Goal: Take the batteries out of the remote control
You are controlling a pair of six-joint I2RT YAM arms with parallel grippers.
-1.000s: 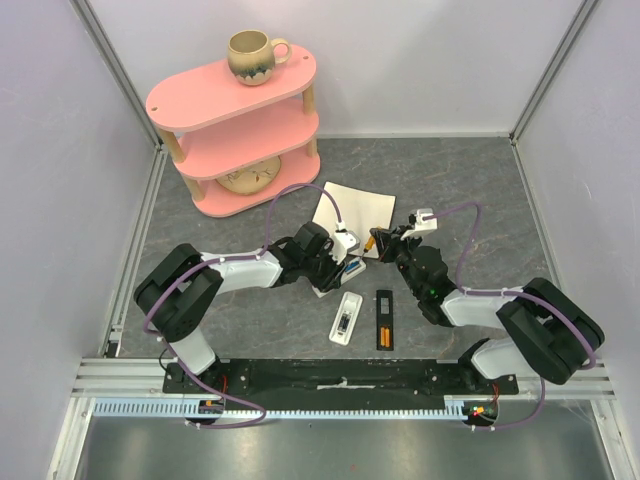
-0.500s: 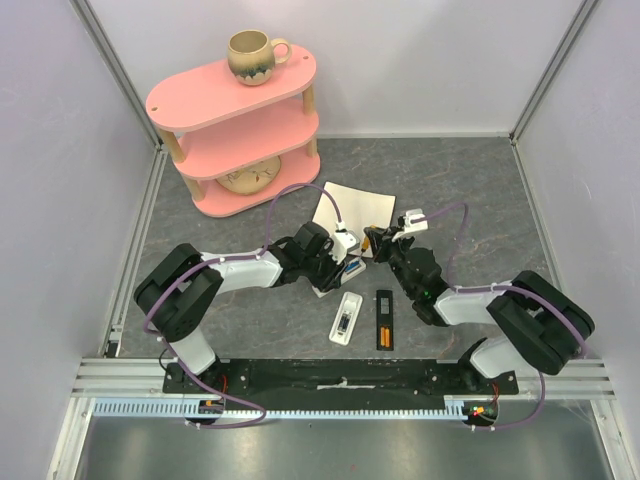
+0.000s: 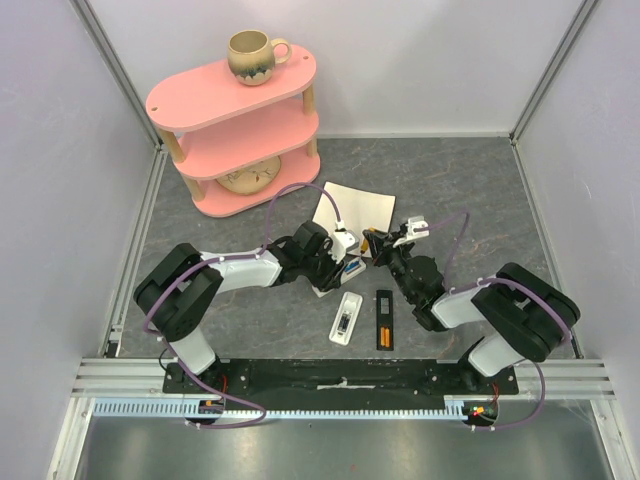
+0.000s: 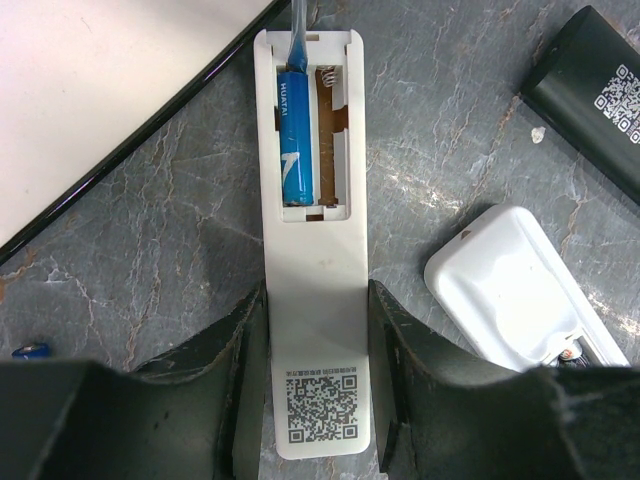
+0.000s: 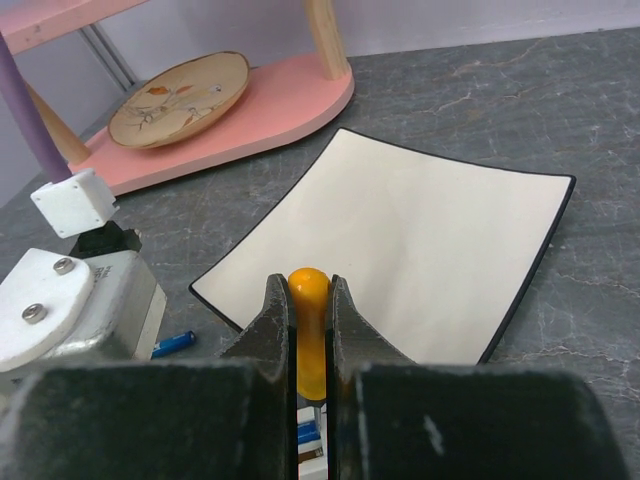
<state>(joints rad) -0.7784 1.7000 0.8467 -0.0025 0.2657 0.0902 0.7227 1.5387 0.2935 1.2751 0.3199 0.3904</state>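
My left gripper [image 4: 318,340] is shut on the lower end of a white remote control [image 4: 315,270], which lies back-up on the table with its compartment open. One blue battery [image 4: 295,140] sits in the left slot; the right slot is empty. My right gripper [image 5: 310,300] is shut on the orange handle of a screwdriver [image 5: 309,330]. The screwdriver's metal tip [image 4: 297,35] touches the top end of that battery. A loose blue battery [image 5: 175,343] lies on the table beside the left gripper. In the top view the two grippers meet over the white remote [image 3: 335,275].
A black remote [image 3: 384,320] with orange batteries in its open compartment and a second white remote [image 3: 346,318] lie just in front of the grippers. A white square plate [image 3: 355,205] lies just behind the grippers. A pink shelf [image 3: 235,130] with a mug [image 3: 252,55] stands at the back left.
My right gripper has moved a little to the left with the screwdriver, closer to the white remote. The left gripper and remote have stayed put.
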